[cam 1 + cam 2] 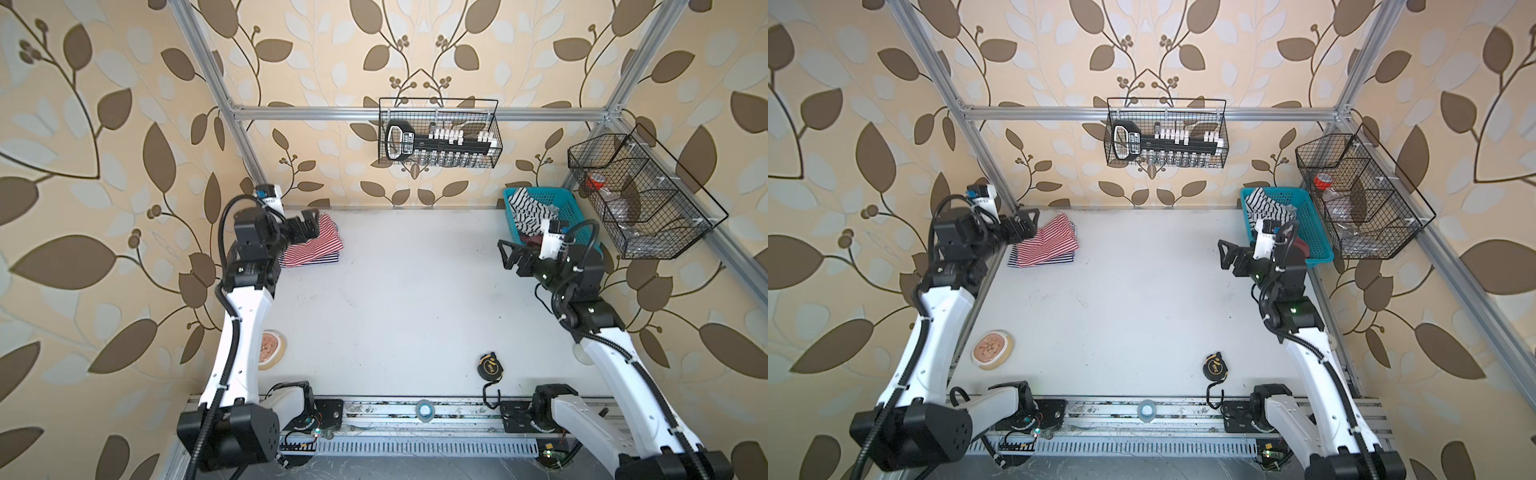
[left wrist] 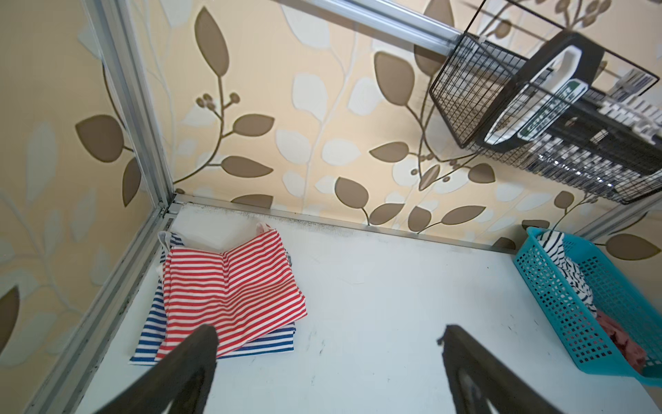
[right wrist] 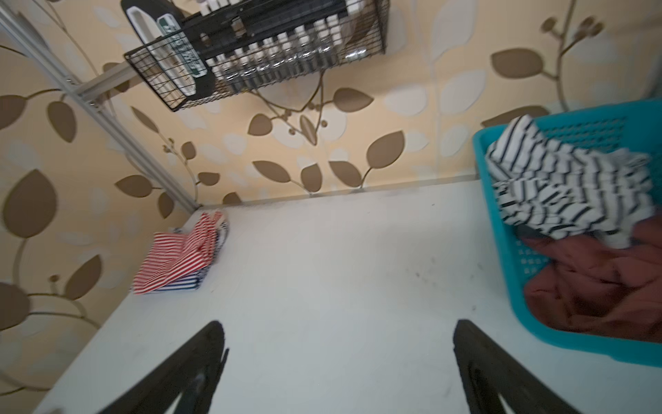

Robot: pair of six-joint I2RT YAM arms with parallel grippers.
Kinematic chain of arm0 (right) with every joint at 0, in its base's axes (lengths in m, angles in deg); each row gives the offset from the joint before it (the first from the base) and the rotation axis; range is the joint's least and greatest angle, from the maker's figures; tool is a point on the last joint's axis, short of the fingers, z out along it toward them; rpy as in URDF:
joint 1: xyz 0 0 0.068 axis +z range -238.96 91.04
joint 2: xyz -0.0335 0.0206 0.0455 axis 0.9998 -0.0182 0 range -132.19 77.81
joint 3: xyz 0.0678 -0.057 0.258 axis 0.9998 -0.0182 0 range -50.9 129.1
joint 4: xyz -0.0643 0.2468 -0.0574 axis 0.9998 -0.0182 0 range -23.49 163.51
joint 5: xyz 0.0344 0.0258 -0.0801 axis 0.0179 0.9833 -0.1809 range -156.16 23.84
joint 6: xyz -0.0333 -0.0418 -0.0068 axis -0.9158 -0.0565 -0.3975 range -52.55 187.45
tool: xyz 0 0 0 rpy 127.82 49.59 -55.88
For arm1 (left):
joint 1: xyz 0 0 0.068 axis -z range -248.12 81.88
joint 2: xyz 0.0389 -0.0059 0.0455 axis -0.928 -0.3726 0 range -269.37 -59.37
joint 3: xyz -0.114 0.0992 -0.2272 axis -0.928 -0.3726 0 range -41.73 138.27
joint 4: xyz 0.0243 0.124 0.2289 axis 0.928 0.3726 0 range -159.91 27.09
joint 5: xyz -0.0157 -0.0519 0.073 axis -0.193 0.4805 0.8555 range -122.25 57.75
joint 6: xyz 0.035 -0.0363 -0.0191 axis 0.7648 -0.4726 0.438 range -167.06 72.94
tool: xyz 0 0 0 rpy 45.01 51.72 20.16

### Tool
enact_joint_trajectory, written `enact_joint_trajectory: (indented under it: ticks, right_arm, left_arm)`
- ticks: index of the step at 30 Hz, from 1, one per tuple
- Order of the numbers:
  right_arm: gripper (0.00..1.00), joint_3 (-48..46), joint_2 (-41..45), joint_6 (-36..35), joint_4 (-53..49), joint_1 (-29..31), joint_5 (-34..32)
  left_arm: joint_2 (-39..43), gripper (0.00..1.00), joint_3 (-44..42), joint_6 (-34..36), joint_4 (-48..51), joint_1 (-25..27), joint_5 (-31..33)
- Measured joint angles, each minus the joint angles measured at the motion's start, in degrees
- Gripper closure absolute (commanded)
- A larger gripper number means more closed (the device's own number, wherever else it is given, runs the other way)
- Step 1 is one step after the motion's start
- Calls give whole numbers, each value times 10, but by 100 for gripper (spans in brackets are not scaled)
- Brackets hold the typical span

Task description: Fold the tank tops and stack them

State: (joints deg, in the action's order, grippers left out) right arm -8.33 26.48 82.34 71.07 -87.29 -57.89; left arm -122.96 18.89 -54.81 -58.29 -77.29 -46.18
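Observation:
Two folded tank tops lie stacked in the table's far left corner. The red-and-white tank top (image 1: 318, 245) (image 1: 1050, 243) (image 2: 233, 286) (image 3: 172, 261) is on top. The navy-and-white tank top (image 1: 320, 261) (image 1: 1059, 258) (image 2: 150, 322) (image 3: 182, 285) shows only at the edges beneath it. My left gripper (image 1: 309, 224) (image 1: 1027, 222) (image 2: 327, 333) hangs open high above the stack's near left side and holds nothing. At the right, beside the teal basket, my right gripper (image 1: 506, 251) (image 1: 1225, 253) (image 3: 338, 329) is open and empty above bare table.
A teal basket (image 1: 540, 192) (image 1: 1283, 191) (image 2: 559, 297) (image 3: 501, 251) at the far right holds black-and-white striped cloth and dark red cloth. A tape measure (image 1: 490, 365) and a round dish (image 1: 272, 349) lie near the front. Wire baskets (image 1: 438, 133) (image 1: 640, 195) hang on the walls.

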Motion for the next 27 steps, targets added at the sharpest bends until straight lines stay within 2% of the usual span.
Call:
enact_joint_trajectory:
  ticks: [4, 7, 11, 14, 21, 24, 27]
  right_arm:
    - [0, -101, -42, -41, 72, -7, -83]
    - [0, -173, -103, -63, 146, -12, -120]
    - [0, -251, -163, -71, 261, -19, -141]
    - [0, -267, -190, -75, 319, -22, -146]
    - [0, -307, -242, -95, 523, -26, -142]
    - [0, -330, -257, -99, 553, -26, -136]
    - [0, -332, -258, -104, 573, -27, -126]
  left_arm:
    - [9, 1, -194, 3, -92, 52, 101]
    - [-17, 1, -276, 3, -120, 75, 156]
    - [-55, 1, -314, 2, -198, 72, 209]
    - [-75, 1, -342, 3, -273, 72, 230]
    - [-155, 1, -387, 18, -412, 72, 235]
    - [-208, 1, -386, 27, -471, 72, 233]
    - [-228, 1, -387, 31, -475, 72, 232]
